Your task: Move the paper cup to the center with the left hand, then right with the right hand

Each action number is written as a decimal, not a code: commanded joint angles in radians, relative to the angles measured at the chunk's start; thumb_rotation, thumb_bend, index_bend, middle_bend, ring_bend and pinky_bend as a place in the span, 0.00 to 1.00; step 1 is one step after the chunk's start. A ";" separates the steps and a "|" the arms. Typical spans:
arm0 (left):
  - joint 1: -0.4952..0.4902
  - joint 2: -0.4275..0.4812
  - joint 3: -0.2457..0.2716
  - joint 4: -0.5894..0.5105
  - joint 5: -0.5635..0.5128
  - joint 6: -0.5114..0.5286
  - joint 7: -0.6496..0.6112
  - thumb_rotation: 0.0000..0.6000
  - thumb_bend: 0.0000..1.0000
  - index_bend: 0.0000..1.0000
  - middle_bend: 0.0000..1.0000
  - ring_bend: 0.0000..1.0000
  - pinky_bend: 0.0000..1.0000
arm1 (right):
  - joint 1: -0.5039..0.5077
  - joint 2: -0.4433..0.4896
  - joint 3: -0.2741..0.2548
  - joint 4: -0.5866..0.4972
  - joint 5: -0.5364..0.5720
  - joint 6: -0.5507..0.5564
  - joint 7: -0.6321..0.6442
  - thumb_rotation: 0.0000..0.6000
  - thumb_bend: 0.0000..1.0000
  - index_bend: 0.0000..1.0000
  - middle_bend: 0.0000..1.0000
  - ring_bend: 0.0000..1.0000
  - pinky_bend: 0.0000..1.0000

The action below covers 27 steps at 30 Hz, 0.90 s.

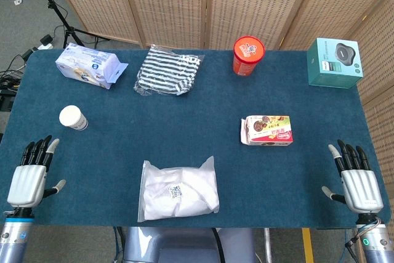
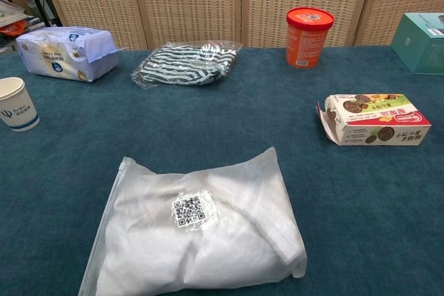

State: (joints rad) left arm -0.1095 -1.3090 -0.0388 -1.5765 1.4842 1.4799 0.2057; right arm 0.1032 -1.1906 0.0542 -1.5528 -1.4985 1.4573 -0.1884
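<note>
Although both arms were present at the near edge of the worktop [image 1: 184,170], no part of the task appeared to have been carried out at the time of inspection. The paper cup [image 1: 73,117] stood upright at the left side of the worktop, in front of the blue-and-white tissue pack [image 1: 88,66] and well apart from the centre. The left robot hand [image 1: 32,172] was held raised near the left front corner, fingers extended and spread, holding nothing; it was near the paper cup but not touching it. The right robot hand [image 1: 356,178] was likewise held raised at the right front corner, fingers apart and empty. The chest view showed neither robot hand. The central area was partly taken by the white plastic bag [image 1: 178,191] at the front, with the striped cloth packet [image 1: 168,71] behind; the ground between them was judged open for placement. Both stages, the move to centre and the onward move to the right, remained outstanding.
</note>
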 commanded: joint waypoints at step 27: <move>0.006 0.007 -0.007 -0.009 0.005 0.022 -0.008 1.00 0.16 0.00 0.00 0.00 0.00 | 0.001 -0.003 -0.008 -0.008 -0.005 -0.008 -0.021 1.00 0.13 0.00 0.00 0.00 0.00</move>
State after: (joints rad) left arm -0.1039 -1.3017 -0.0452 -1.5851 1.4894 1.5014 0.1959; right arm 0.1044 -1.1941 0.0467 -1.5606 -1.5025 1.4491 -0.2097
